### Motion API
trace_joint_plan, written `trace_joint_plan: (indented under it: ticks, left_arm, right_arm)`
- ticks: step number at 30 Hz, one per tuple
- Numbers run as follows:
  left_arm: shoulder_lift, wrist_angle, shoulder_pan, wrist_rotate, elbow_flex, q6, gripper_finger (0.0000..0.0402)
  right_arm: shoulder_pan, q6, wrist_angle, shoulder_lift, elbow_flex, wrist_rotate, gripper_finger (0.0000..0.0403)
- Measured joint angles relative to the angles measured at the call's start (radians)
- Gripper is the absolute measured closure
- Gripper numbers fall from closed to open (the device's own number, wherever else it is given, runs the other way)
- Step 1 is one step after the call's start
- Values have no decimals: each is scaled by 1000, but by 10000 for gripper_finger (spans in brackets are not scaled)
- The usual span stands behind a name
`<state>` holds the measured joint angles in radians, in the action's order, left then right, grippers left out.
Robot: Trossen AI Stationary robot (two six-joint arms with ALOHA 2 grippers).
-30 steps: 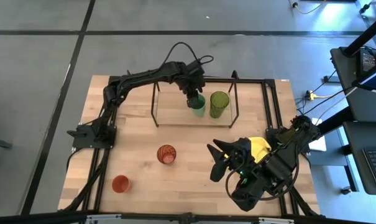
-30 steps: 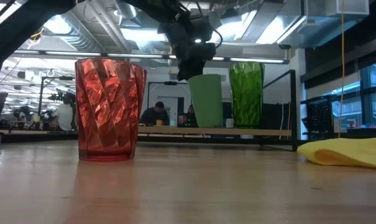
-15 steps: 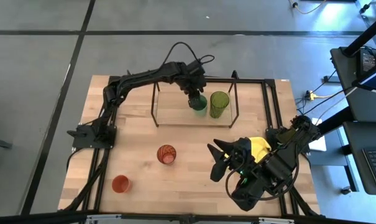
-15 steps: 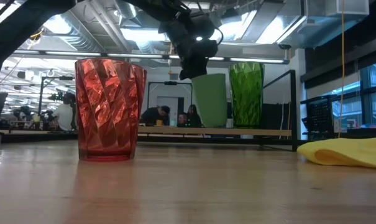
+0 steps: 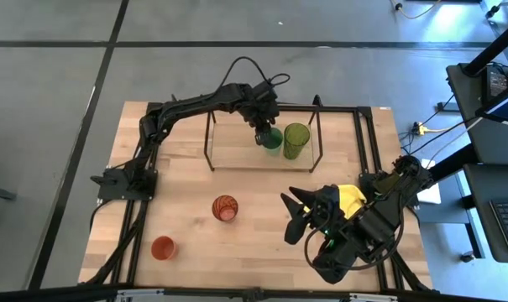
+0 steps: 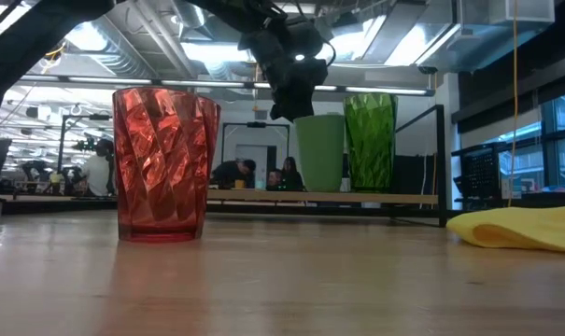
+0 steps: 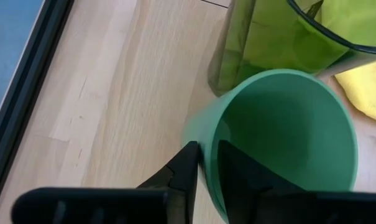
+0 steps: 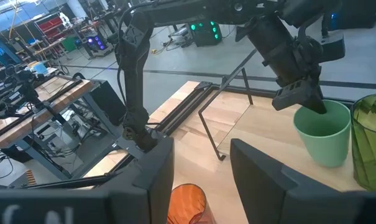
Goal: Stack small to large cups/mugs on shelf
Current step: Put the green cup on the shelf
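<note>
Bright green cup [image 5: 271,140] is standing upright on the shelf [image 5: 237,156], touching the olive cup [image 5: 296,139] at its 3 o'clock, while the left gripper [image 5: 263,134] is slightly open around its 9 o'clock rim from above.

in your left wrist view, the olive cup [image 7: 281,37] is cut off at the frame edge; the yellow cloth [image 7: 368,87] shows only partly beyond it.
</note>
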<state>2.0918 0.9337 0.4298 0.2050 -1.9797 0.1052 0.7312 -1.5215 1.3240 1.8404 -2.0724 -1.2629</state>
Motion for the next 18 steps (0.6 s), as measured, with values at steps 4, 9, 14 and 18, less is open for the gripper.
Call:
trace_joint_plan:
  ticks: [4,9,14,18]
  left_arm:
    - [0,-2,5,0,0,1,344]
    - [0,-8,26,0,0,1,346]
    - [-4,-7,49,0,0,1,343]
    - [-19,-29,53,18,-3,1,345]
  right_arm:
    - [-10,0,5,0,0,1,245]
    - [-21,0,7,0,0,16,245]
    - [-28,0,6,0,0,24,245]
    - [-34,0,6,0,0,25,245]
